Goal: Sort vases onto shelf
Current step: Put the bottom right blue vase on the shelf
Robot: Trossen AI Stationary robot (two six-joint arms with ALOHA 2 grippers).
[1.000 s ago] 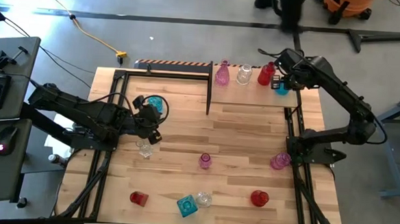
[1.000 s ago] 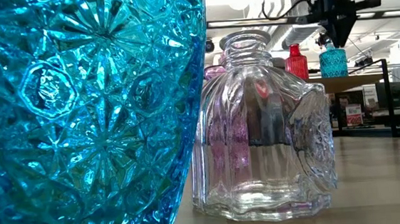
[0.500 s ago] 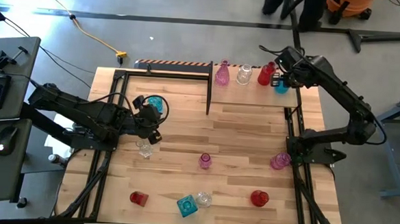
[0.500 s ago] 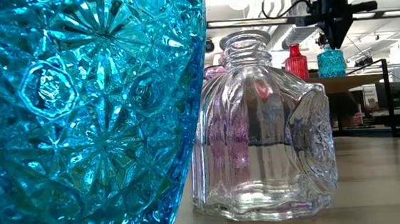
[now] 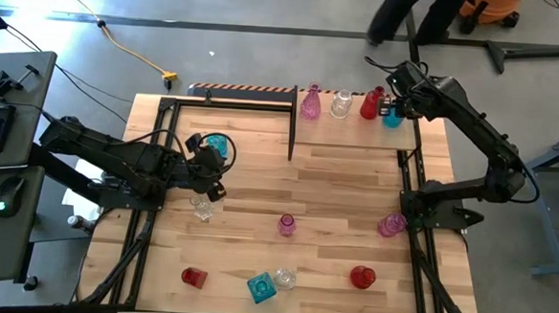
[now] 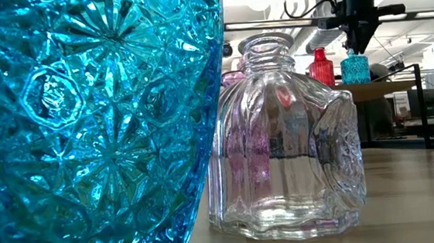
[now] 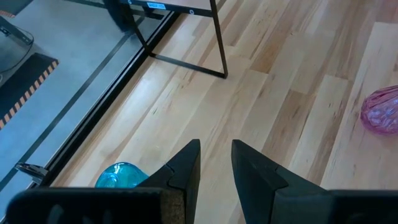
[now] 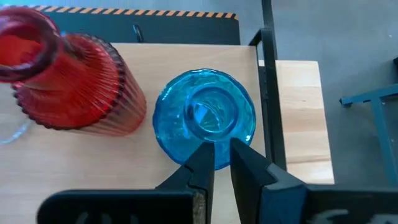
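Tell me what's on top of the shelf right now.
On the shelf stand a pink vase, a clear vase, a red vase and a teal vase, which the right gripper grips by its rim.

high: table (image 5: 335,188) seen from overhead | low: set at tabletop height, close behind teal vase (image 6: 85,124) | shelf (image 5: 358,127) shared with right wrist

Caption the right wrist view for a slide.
Right gripper shut on the teal vase's rim, beside the red vase on the shelf.

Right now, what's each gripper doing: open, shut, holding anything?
Left gripper: open, empty, over the table beside a teal vase.
Right gripper: shut on the rim of the blue vase at the shelf.
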